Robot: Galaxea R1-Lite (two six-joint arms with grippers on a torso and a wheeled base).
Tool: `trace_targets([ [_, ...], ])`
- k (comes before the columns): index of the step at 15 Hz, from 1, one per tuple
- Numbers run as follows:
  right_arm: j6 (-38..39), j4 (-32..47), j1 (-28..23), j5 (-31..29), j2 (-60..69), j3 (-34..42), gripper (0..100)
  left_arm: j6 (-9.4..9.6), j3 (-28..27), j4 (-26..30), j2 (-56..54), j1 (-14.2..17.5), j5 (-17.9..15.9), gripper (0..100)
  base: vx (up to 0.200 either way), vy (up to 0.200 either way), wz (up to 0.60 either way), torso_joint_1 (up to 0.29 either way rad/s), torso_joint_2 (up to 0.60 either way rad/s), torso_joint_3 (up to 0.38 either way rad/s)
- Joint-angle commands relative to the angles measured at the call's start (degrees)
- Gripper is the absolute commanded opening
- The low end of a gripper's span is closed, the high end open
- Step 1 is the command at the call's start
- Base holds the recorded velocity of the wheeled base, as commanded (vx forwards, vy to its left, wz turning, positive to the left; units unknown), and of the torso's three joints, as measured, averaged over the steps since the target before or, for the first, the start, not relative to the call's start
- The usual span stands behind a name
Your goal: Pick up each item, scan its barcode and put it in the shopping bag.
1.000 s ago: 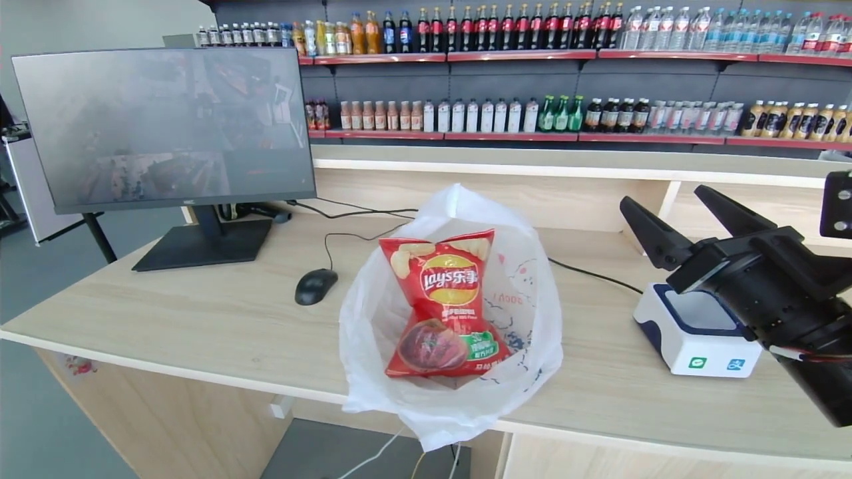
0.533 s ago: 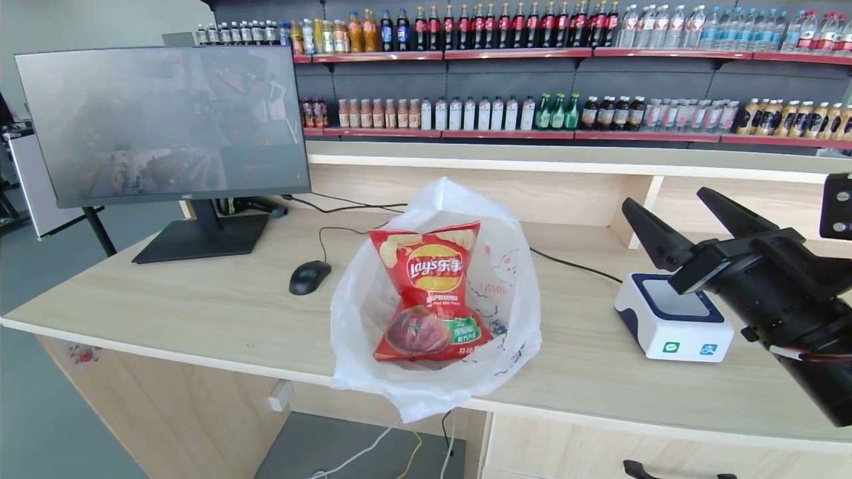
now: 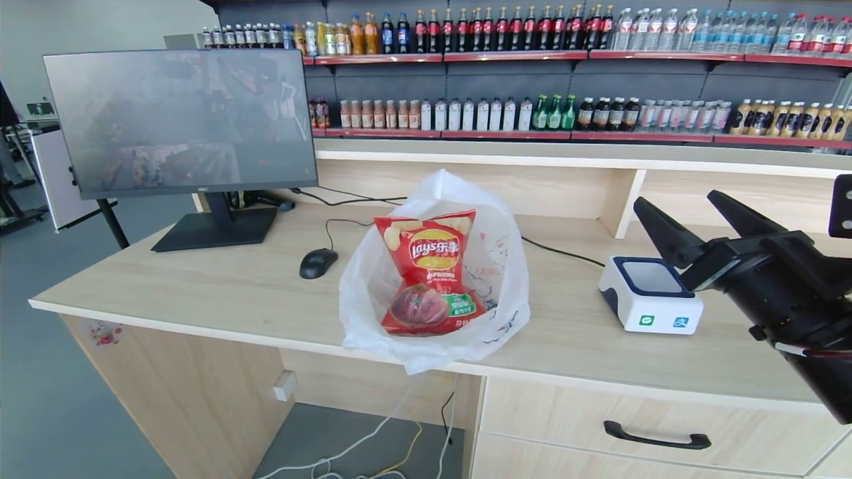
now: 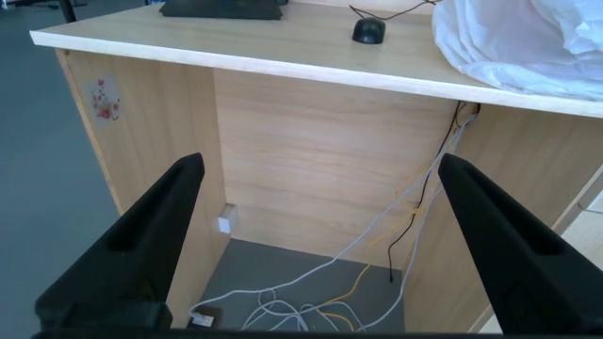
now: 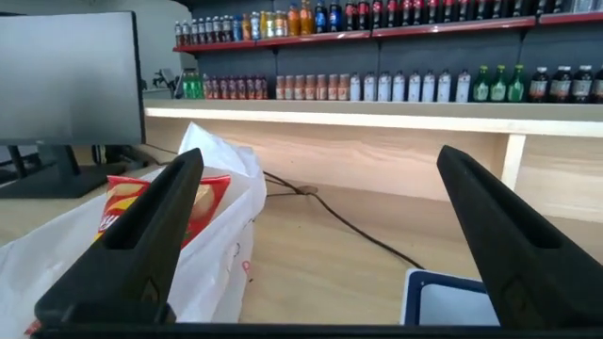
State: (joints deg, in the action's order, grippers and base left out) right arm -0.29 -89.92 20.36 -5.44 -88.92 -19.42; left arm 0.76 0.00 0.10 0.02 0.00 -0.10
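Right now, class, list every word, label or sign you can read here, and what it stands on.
Chip bag: a brand logo; smaller print too small.
Shopping bag: red print, reversed, unreadable.
Scanner: one green and one blue icon, wordless.
Monitor: tiny bezel mark, unreadable.
Shelf bottles: labels too small.

The shop is bright, with soft, even light from above. In the head view the monitor (image 3: 180,123) at ten o'clock is dark and shows pale mirror pictures of the room. The shopping bag (image 3: 499,266) in the middle glows white, and the chip bag (image 3: 429,266) inside it has a small shine. The mouse (image 3: 318,263) and the scanner (image 3: 649,306) at three o'clock make only faint shadows on the counter (image 3: 200,293). The shelves (image 3: 519,56) at twelve o'clock bend a little near the edges. In the left wrist view, the space under the counter is dimmer.
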Motion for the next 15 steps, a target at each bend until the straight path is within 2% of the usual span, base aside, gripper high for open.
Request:
trace_targets([
  [1, -0.06, -0.08, 0.12, -0.01, -0.12, 0.26, 100, -0.05, 0.0, -0.01, -0.02, 0.0, 0.01, 100, 0.0, -0.2, 0.0, 0.002, 0.0, 0.007],
  [12, -0.15, -0.08, 0.3, 0.08, -2.05, -0.44, 100, -0.14, 0.0, -0.01, -0.02, 0.0, 0.01, 100, 0.0, -0.2, 0.0, 0.004, 0.0, 0.002],
  [15, 0.2, -0.08, 0.3, 2.19, -2.05, -0.36, 100, -0.14, 0.0, -0.01, -0.02, 0.0, 0.01, 100, 0.0, -0.2, 0.0, 0.001, 0.0, 0.001],
])
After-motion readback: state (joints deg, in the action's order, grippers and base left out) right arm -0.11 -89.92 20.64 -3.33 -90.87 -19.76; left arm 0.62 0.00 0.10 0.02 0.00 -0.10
